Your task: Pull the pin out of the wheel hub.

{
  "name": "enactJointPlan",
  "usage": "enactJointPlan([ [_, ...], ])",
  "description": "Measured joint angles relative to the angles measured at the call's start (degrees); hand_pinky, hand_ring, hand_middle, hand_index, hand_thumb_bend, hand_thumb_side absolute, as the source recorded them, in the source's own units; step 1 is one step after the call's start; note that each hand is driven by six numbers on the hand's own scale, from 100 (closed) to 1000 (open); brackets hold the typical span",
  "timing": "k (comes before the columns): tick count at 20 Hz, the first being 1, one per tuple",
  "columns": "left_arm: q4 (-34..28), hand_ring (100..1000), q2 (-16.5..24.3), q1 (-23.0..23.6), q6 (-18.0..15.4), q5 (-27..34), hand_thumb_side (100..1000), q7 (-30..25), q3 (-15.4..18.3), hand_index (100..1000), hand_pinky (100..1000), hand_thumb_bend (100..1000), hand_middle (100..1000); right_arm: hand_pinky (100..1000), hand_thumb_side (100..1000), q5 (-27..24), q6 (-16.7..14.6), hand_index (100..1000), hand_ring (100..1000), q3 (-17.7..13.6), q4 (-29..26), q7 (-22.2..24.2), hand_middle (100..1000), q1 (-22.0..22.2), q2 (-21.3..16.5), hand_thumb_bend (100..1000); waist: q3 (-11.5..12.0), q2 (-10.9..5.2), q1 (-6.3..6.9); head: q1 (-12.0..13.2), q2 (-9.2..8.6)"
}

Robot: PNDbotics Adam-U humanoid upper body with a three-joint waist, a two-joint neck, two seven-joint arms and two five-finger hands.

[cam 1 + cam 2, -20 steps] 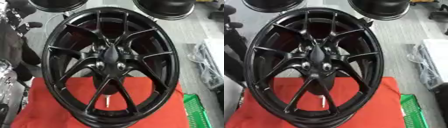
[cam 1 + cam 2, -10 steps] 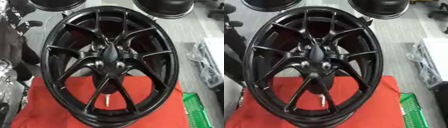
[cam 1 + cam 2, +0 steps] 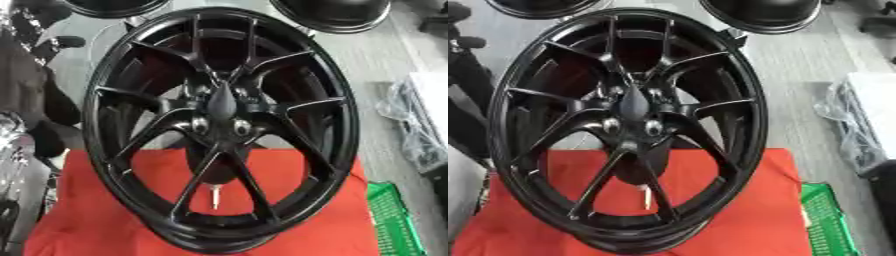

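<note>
A black wheel hub (image 3: 223, 125) fills centre frame on a red cloth (image 3: 105, 220); a small pale pin (image 3: 213, 196) shows low between its spokes. Neither hand appears, so finger state cannot be told. A reach through the spokes risks snagging.

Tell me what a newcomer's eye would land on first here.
A large black wheel fills the middle of both views, standing tilted on a red cloth. A small pale pin-like piece shows between its lower spokes, below the hub. A green basket sits at the lower right; no robot hand shows.
</note>
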Motion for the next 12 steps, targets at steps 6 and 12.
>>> enactJointPlan([
  [6, 0.0, 801, 0.0, -0.2, 0.0, 0.0, 699, 0.0, 0.0, 673, 616, 100, 600, 860, 689, -6.1, 2.7, 955, 921, 1.0, -2.3, -3.3, 867, -1.3, 0.1, 100, 0.2, 0.0, -0.13, -0.2, 0.13],
  [12, 0.0, 801, 0.0, -0.2, 0.0, 0.0, 700, -0.1, 0.0, 673, 616, 100, 600, 772, 647, -15.6, 1.9, 880, 818, 1.8, -2.4, -5.6, 758, -2.1, 0.1, 100, 0.3, 0.0, -0.05, -0.2, 0.13],
])
